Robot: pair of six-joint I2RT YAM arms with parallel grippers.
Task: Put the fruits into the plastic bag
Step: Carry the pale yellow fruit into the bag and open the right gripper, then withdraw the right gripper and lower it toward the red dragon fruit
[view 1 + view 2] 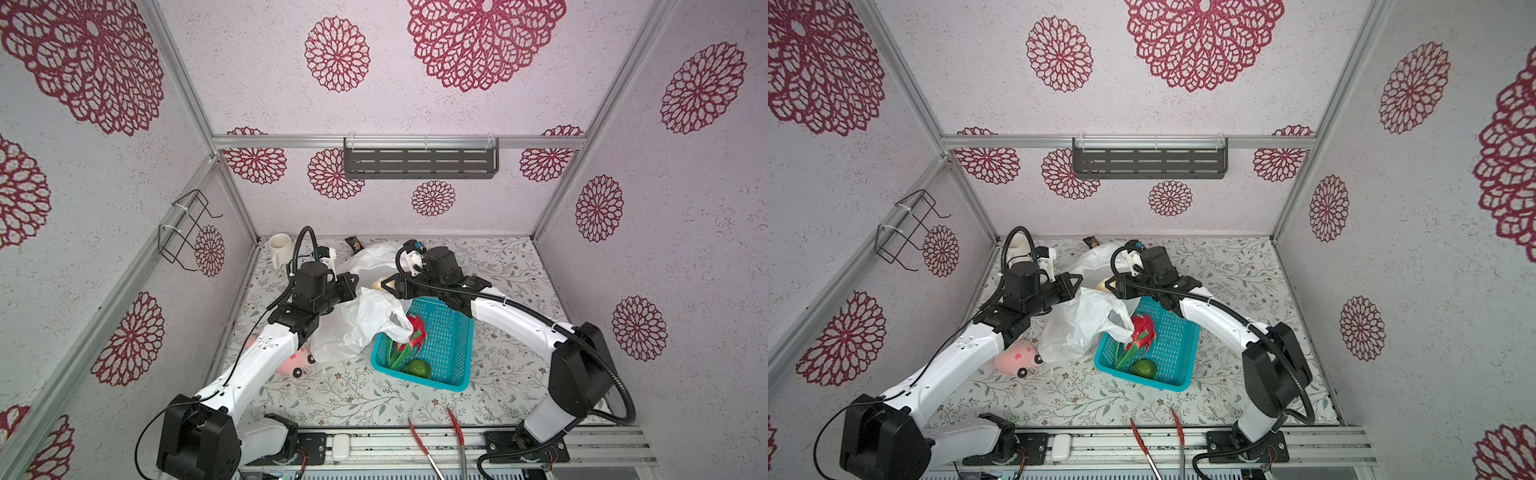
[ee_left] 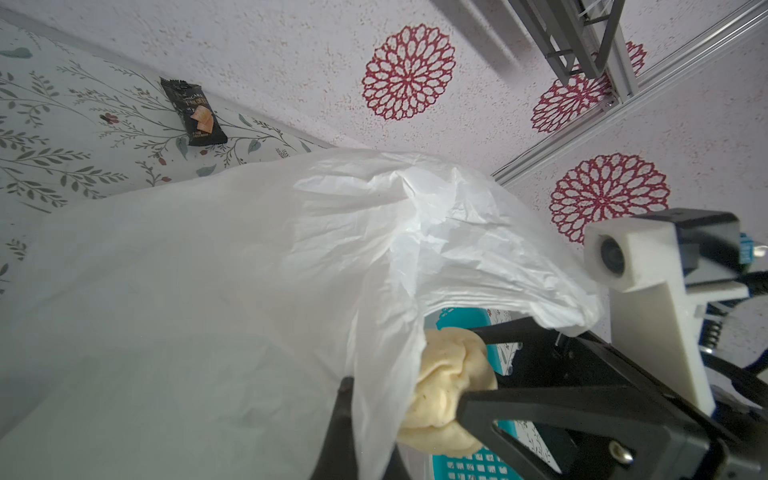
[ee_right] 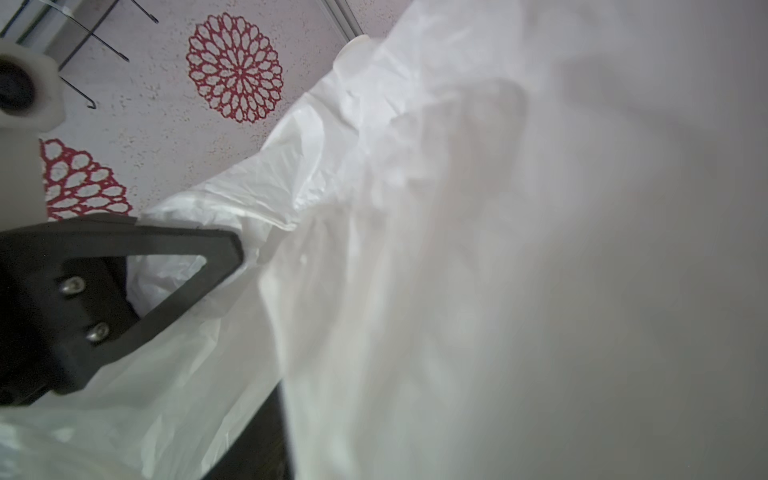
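White thin film, the plastic bag lies crumpled mid-desk, one flap over the teal basket. It is light and slippery, best taken by its rim, where the left gripper has its jaws clenched. The dragon fruit and avocado lie in the basket; both look light and firm. The right gripper grasps a pale lumpy toy in its jaws at the bag's mouth. The black snack packet reads partly, perhaps "CAKE".

Plastic bag white; basket teal; dragon fruit red, green-scaled; lumpy toy pale yellow; tabletop printed with leaves.
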